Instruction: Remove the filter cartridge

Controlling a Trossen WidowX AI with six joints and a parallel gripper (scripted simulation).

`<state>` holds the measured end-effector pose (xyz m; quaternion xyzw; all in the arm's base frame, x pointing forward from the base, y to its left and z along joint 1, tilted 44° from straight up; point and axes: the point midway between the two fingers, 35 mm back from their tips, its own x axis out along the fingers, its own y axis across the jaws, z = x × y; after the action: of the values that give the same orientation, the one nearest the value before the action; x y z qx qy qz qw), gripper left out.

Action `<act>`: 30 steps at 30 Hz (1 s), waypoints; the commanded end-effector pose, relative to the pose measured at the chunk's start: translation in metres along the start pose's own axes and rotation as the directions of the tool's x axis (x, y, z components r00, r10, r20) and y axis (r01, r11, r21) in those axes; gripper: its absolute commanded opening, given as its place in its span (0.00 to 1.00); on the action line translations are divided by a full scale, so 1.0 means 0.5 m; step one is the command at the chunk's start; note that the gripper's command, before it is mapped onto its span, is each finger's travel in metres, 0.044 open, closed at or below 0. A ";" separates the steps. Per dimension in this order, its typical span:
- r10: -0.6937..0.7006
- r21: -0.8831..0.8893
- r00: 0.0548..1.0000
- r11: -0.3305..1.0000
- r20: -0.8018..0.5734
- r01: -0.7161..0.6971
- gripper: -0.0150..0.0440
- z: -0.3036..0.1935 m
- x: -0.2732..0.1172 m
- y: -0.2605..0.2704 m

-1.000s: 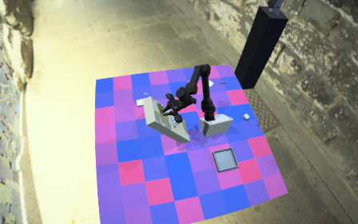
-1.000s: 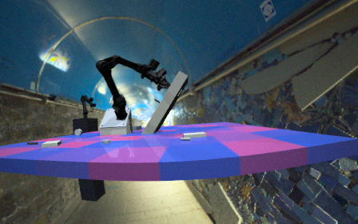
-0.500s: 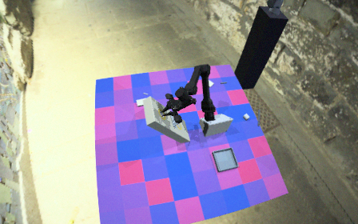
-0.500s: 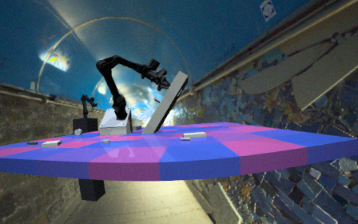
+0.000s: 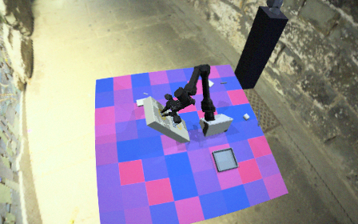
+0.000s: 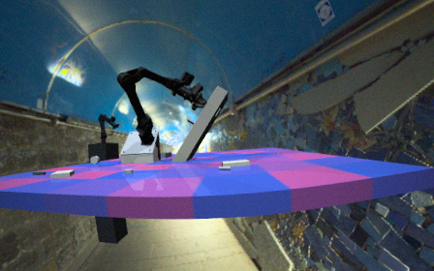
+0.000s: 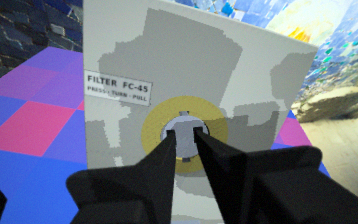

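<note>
Plainly, the filter cartridge (image 7: 184,141) looks round and pale grey.

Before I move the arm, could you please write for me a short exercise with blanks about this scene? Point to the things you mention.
The ring around the cartridge (image 7: 184,142) has the colour ____.
The label (image 7: 118,88) on the panel (image 5: 157,122) (image 6: 203,126) (image 7: 190,45) reads "FILTER ____".
Below that, it says "PRESS - ____ - PULL".
The tips of the jaws are at the two dark ____ on the cartridge's face.

Missing words, in order: yellow; FC-45; TURN; slots
</note>
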<state>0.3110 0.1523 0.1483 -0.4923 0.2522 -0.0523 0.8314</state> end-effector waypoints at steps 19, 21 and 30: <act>0.004 -0.003 1.000 1.000 0.000 -0.004 0.42 -0.001 0.020 0.002; 0.004 -0.003 1.000 1.000 0.000 -0.004 0.42 -0.001 0.021 0.002; -0.004 -0.005 1.000 1.000 0.002 0.004 0.32 0.000 0.014 0.000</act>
<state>0.3164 0.1511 0.1457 -0.4959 0.2496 -0.0522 0.8301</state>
